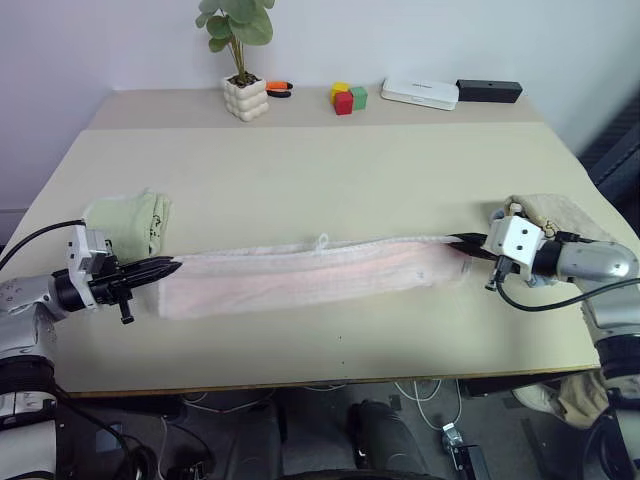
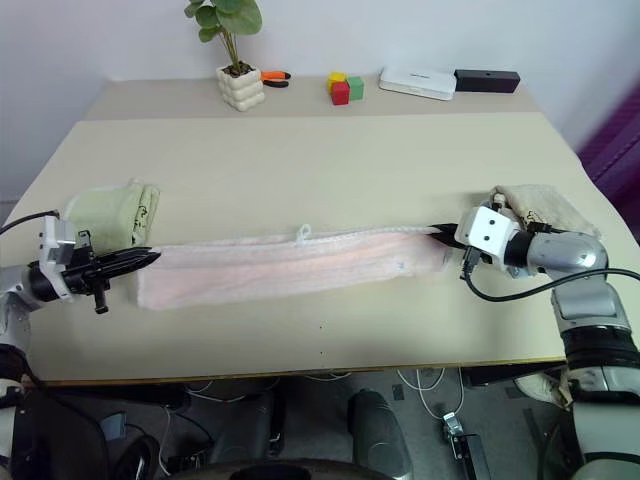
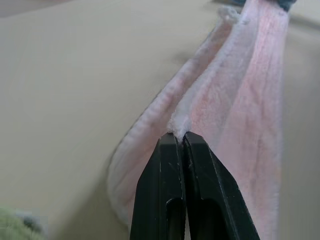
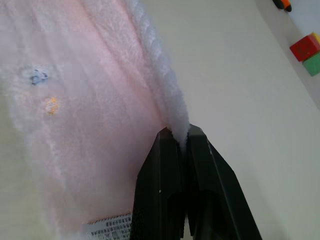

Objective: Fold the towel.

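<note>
The pale pink towel hangs stretched in a long band across the near part of the table, its small loop tag standing up at mid-length. My left gripper is shut on the towel's left end, the white edge pinched between its black fingers. My right gripper is shut on the right end, with the scalloped white edge caught between its fingers. A small dark marking shows on the pink pile near that end.
A light green folded towel lies just behind my left gripper. A beige folded towel sits behind my right wrist. At the table's far edge stand a potted plant, coloured blocks, a white box and a black box.
</note>
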Controlling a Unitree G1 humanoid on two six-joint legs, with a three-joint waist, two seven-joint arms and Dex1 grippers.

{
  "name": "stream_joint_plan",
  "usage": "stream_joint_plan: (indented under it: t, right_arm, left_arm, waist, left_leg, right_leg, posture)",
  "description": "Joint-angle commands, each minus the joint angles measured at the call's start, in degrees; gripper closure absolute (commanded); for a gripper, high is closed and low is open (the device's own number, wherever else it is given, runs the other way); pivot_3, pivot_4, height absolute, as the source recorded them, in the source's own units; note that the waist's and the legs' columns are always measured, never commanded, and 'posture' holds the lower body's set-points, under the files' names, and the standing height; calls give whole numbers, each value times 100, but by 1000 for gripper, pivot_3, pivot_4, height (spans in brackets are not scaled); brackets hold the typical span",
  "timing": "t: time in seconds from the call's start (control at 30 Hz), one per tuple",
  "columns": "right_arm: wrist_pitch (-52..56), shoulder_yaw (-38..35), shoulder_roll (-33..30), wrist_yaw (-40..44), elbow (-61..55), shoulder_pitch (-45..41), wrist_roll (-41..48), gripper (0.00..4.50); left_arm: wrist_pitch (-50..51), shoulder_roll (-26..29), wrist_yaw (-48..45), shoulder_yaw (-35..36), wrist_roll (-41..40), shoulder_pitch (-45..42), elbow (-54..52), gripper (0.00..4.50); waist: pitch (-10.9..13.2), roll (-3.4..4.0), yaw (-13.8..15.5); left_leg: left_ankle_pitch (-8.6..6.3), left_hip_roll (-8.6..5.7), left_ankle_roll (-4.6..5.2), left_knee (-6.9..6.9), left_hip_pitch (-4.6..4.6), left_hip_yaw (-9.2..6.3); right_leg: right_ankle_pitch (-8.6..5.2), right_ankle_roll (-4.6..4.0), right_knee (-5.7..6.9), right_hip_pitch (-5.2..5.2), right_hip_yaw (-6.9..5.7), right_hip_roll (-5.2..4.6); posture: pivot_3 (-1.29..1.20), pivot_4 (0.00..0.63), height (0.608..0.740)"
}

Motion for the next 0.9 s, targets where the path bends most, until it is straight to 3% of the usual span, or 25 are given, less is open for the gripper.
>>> stream_joint_plan:
  t: [0.03, 0.63, 0.7, 0.73, 0.8, 0.9]
  right_arm:
    - [-181, -38, -19, -183, 233, -257, -134, 4462]
    - [-49, 361, 259, -857, 519, -601, -712, 4462]
    - [236, 334, 295, -720, 504, -606, -547, 4500]
    - [263, 343, 286, -702, 499, -607, -549, 4222]
    - [448, 328, 299, -548, 450, -587, -421, 3552]
    - [365, 314, 296, -845, 456, -610, -598, 2157]
  left_arm:
    - [-180, 41, 99, 71, 91, -241, 252, 4500]
    - [-391, -284, 1080, -246, 734, -697, 849, 4500]
    - [-373, -296, 1361, -233, 814, -743, 902, 3907]
    - [-271, -293, 1304, -254, 799, -747, 894, 3615]
    - [-407, -310, 1365, -247, 826, -723, 853, 2639]
    - [-345, -321, 1269, -226, 761, -727, 768, 1206]
  waist:
    - [0, 0, 9]
    - [0, 0, -2]
    - [0, 0, -4]
    - [0, 0, -7]
    - [0, 0, -11]
    - [0, 0, -11]
  left_leg:
    - [0, 0, 0, 1, 0, 0]
    - [1, -1, 0, 4, 1, -1]
    - [0, -1, 0, 3, 1, -1]
    - [1, -1, 0, 3, 1, -2]
    - [1, -1, 0, 3, 1, -2]
    - [1, -1, 0, 3, 1, -2]
  right_leg:
    - [0, 0, 0, 1, 0, 0]
    - [2, 3, 13, 0, 0, 0]
    - [2, 4, 13, 0, 0, 0]
    - [2, 4, 14, 0, 0, 1]
    - [2, 4, 14, 0, 0, 1]
    - [2, 4, 15, 0, 0, 1]
  posture:
    - [0, 150, 740]
    - [0, 150, 740]
    - [0, 150, 740]
    - [0, 150, 740]
    - [0, 150, 740]
    - [0, 150, 740]
